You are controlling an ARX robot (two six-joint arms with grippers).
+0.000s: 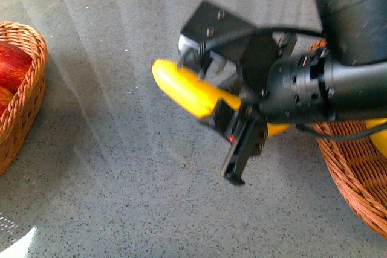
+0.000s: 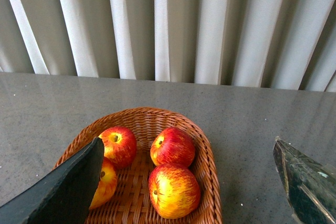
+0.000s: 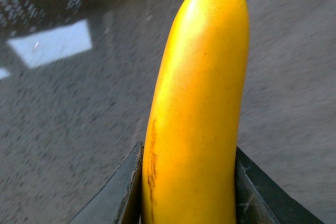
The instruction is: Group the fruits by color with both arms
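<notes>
My right gripper (image 1: 219,98) is shut on a glossy yellow banana (image 1: 181,89) and holds it above the middle of the grey table. In the right wrist view the banana (image 3: 199,103) fills the gap between the black fingers (image 3: 123,195), with the gripper (image 3: 188,182) clamped on its sides. My left gripper (image 2: 187,148) is open above a wicker basket (image 2: 210,182) holding several red apples streaked with yellow (image 2: 173,190). Nothing sits between its fingers (image 2: 68,187). The left arm is out of the front view.
The apple basket (image 1: 30,98) stands at the table's left edge, with a red apple (image 1: 12,64) showing in it. A second wicker basket (image 1: 357,161) at the right holds another banana (image 1: 380,140). Pale curtains (image 2: 168,24) hang behind the table.
</notes>
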